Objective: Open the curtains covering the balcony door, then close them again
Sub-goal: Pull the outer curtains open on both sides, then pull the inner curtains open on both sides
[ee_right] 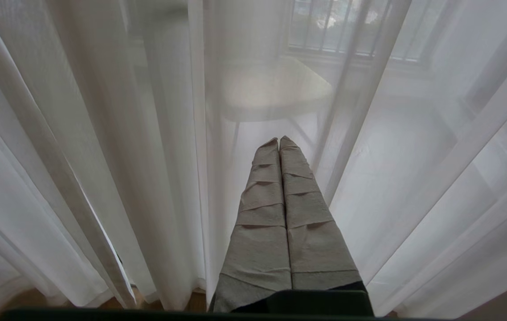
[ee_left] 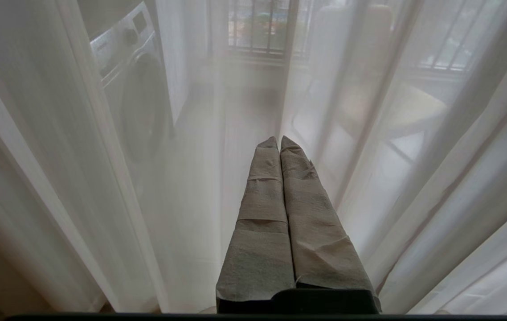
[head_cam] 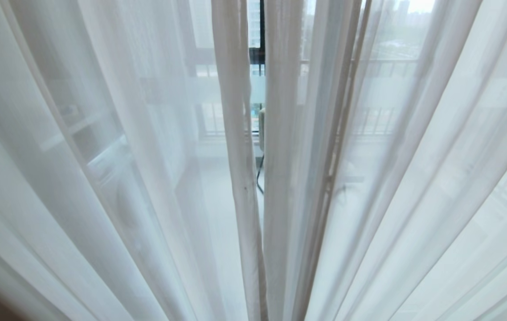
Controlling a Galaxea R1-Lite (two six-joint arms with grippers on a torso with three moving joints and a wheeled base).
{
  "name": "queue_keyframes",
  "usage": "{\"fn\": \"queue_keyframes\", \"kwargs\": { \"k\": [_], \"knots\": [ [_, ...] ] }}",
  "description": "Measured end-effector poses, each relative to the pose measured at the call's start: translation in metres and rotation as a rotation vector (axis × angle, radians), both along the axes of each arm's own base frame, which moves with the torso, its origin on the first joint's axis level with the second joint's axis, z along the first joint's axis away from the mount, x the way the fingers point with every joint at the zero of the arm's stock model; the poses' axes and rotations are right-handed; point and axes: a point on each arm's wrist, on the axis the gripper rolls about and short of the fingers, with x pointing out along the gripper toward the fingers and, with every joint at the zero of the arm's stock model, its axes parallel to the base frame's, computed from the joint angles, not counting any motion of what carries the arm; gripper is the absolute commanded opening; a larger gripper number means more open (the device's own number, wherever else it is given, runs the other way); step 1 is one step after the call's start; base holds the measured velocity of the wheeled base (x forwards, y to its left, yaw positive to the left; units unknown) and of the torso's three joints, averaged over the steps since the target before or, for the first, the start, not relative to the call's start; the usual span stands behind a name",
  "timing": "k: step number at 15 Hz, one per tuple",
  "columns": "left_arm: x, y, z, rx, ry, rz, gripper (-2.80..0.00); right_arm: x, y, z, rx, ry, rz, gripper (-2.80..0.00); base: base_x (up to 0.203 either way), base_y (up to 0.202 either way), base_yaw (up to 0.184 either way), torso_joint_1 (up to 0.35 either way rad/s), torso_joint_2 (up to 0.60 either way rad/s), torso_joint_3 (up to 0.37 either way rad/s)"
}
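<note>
Curtains (head_cam: 115, 169) fill the whole head view, sheer white folds hanging drawn shut across the balcony door (head_cam: 261, 40), so the opening step looks not yet begun. Two panels meet near the middle, leaving only a thin slit where the door's dark frame and frosted band show; that seam looks like the natural place to part them. Washing machine (ee_left: 135, 84) shows dimly through the fabric on the balcony side, a pale chair (ee_right: 275, 87) and window bars beyond too. Left gripper (ee_left: 279, 141) points at the sheer folds, jaws pressed together, holding nothing, cloth-wrapped fingers (ee_left: 307, 209) likely padded for grip on thin fabric. Right gripper (ee_right: 279, 141) same pose, closed and empty, aimed at the folds. Neither arm appears in the head view
</note>
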Motion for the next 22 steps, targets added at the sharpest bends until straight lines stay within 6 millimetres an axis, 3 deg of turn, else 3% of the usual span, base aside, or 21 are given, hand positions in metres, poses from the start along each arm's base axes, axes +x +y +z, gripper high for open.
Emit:
{"fn": "queue_keyframes", "kwargs": {
  "k": [19, 22],
  "knots": [
    [0.0, 0.0, 0.0, 0.001, 0.0, -0.001, -2.8, 0.0, 0.0, 0.0, 0.0, 0.001, 0.0, -2.8, 0.0, 0.0, 0.0, 0.0, 0.0, 0.0],
    [-0.002, 0.0, 0.011, -0.019, -0.084, -0.005, -2.8, 0.0, 0.0, 0.0, 0.0, 0.001, 0.0, -2.8, 0.0, 0.0, 0.0, 0.0, 0.0, 0.0]
  ]
}}
